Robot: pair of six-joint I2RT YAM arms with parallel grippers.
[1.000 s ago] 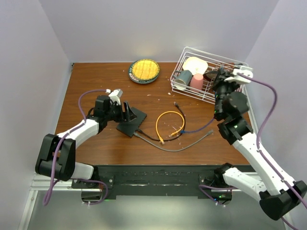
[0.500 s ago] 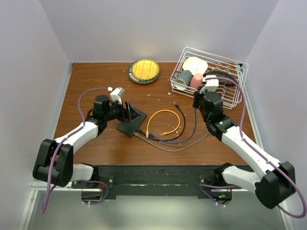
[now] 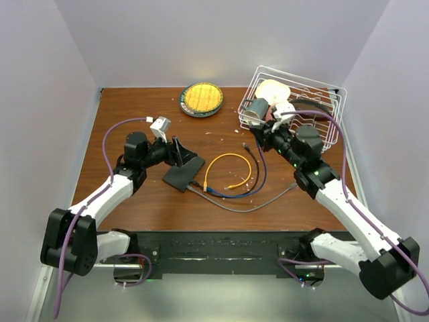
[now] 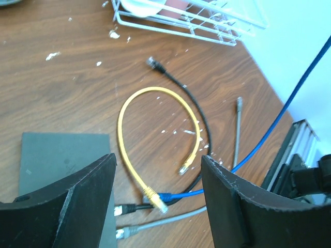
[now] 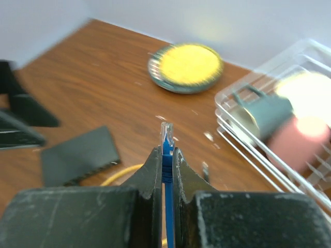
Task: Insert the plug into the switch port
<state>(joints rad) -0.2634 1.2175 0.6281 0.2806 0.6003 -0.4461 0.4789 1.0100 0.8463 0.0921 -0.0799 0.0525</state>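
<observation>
Clear plug [image 5: 166, 130], blue cable [image 5: 166, 161], pinched in right jaws.

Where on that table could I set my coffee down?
The table is bare at its far left corner, beside the plate, and in a strip along the near edge, in front of the box and cables. The middle is crowded with looped cables; the rack fills the far right corner.

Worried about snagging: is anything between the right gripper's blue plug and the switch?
Nothing upright. The yellow cable and black cable lie flat on the table between plug and switch; the open left gripper hovers at the switch.
</observation>
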